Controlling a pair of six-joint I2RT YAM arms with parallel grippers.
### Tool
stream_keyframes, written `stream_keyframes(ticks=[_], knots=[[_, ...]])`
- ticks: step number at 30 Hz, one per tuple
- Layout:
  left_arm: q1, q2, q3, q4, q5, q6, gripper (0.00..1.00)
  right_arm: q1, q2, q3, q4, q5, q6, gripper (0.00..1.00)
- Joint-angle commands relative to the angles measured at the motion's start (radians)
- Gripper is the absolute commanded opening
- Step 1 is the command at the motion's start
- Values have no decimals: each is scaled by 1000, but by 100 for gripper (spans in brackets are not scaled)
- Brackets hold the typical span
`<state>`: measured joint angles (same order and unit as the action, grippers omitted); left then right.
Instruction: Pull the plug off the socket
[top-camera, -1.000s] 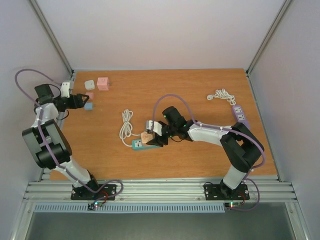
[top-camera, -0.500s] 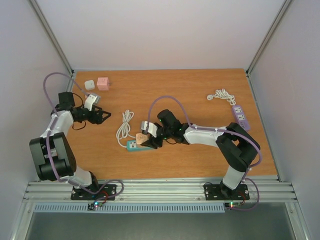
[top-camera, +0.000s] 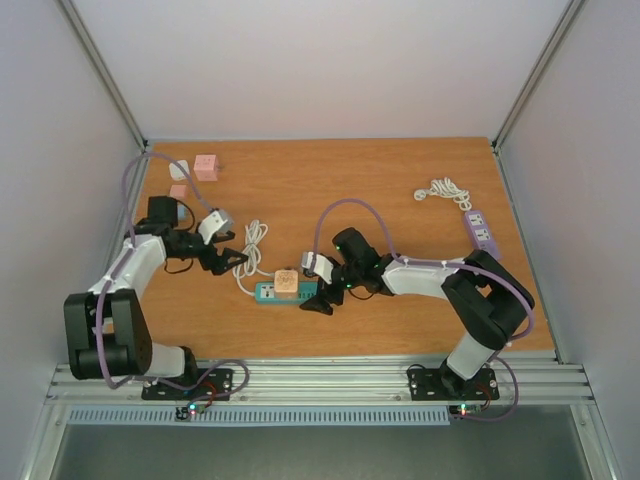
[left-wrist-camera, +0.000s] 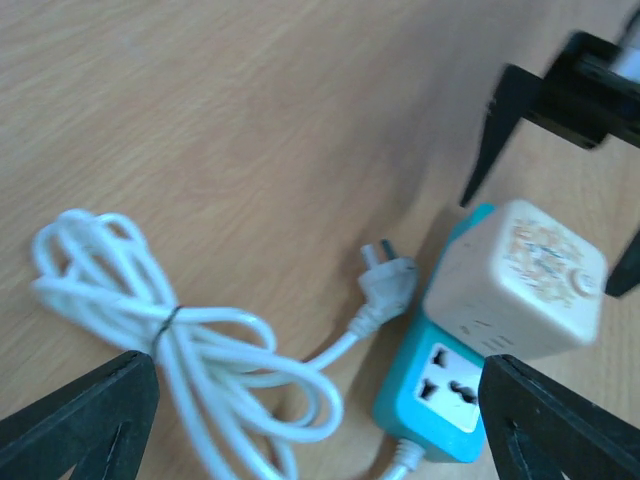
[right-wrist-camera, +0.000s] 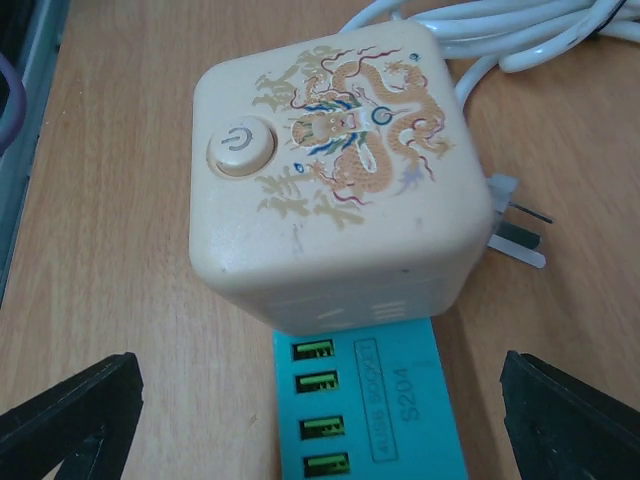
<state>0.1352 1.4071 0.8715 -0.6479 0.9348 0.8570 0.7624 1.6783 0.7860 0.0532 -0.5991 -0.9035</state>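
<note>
Strip (right-wrist-camera: 372, 432): "S204" printed on the teal top, beside the USB ports (right-wrist-camera: 318, 407). A framed line of small print next to it is too fine to read. Cube (right-wrist-camera: 330, 170): power symbol on the round button (right-wrist-camera: 240, 148) (dragon motif alongside).

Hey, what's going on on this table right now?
Two robot arms are working around a teal power strip with a cream cube plug sitting on it, apparently not yet pulled off. The right gripper is open at the strip's right end, its fingers on either side of the cube without touching it. The left gripper is open too, hanging over the coiled white cord at the other end. Neither holds anything.
</note>
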Motion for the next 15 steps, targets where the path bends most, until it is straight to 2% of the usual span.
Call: stream_keyframes(ticks=[1, 7, 15], knots=[[-77, -91, -56, 12, 16, 127, 90, -17, -37, -34, 39, -60, -50, 99], [-231, -137, -113, 59, -52, 202, 91, -18, -6, -38, 52, -42, -76, 99], [-443, -132, -165, 178, -207, 198, 91, -18, 45, -11, 47, -17, -100, 93]])
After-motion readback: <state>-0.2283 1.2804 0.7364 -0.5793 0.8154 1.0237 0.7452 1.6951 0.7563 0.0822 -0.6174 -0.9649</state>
